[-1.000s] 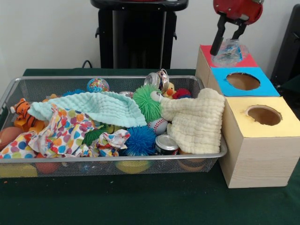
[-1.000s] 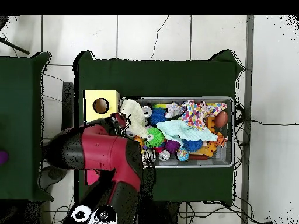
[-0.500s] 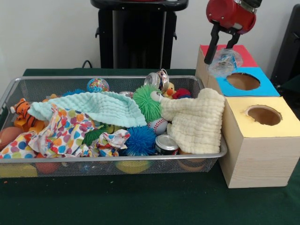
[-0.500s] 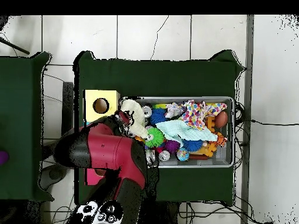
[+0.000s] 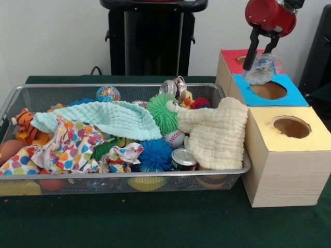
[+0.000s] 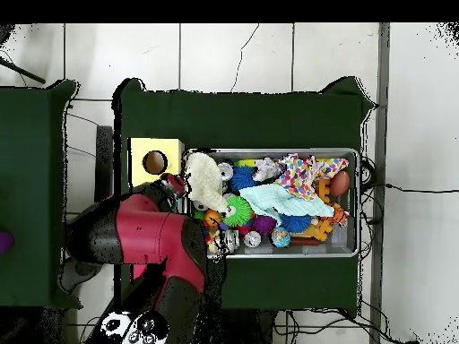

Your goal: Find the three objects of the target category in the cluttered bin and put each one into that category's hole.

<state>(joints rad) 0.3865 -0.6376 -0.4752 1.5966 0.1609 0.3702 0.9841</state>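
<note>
My gripper (image 5: 259, 60) hangs at the upper right, shut on a crumpled clear plastic piece (image 5: 262, 71). The plastic dangles over the back edge of the blue-topped box (image 5: 292, 96), just behind its round hole (image 5: 268, 90) and in front of the red-topped box (image 5: 230, 56). A yellow-topped box (image 5: 289, 155) with its own hole (image 5: 291, 126) stands nearest. The wire bin (image 5: 103, 176) on the left is packed with toys, cloths and cans. In the overhead view the red arm (image 6: 152, 237) hides the gripper and two boxes; only the yellow box (image 6: 143, 149) shows.
The bin holds a mint cloth (image 5: 103, 116), a cream cloth (image 5: 217, 132) draped over its right rim, a green fuzzy toy (image 5: 163, 111), a blue spiky ball (image 5: 155, 155), a can (image 5: 183, 159), a baseball (image 5: 175, 138) and a tiger toy (image 5: 23, 126). The bin (image 6: 355, 206) abuts the boxes.
The gripper swung left and then back to the right with the clear plastic, ending over the blue box's back edge. The bin's contents have not moved.
</note>
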